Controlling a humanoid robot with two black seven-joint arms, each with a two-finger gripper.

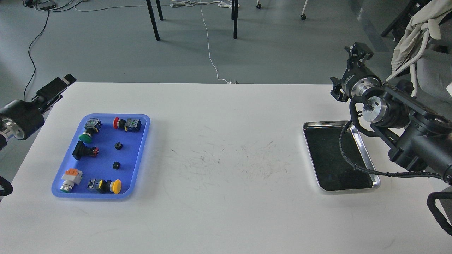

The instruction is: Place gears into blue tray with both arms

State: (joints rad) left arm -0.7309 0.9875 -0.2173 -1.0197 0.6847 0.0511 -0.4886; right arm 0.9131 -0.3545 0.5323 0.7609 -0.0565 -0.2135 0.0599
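Blue tray point(143, 135): two gears point(119, 145) point(116, 164) (centre), five switches. Silver tray point(367, 163) at 3 o'clock. Left pincer point(56, 86), right pincer point(359, 51): cannot tell grip state.

Grey floor point(106, 46), black chair legs point(153, 21), white cable point(209, 46), perhaps beige cloth point(416, 31) at right

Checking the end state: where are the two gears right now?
In the head view, both gears lie inside the blue tray on the table's left side, right of the black red-ended switch, one just nearer the camera than the other.
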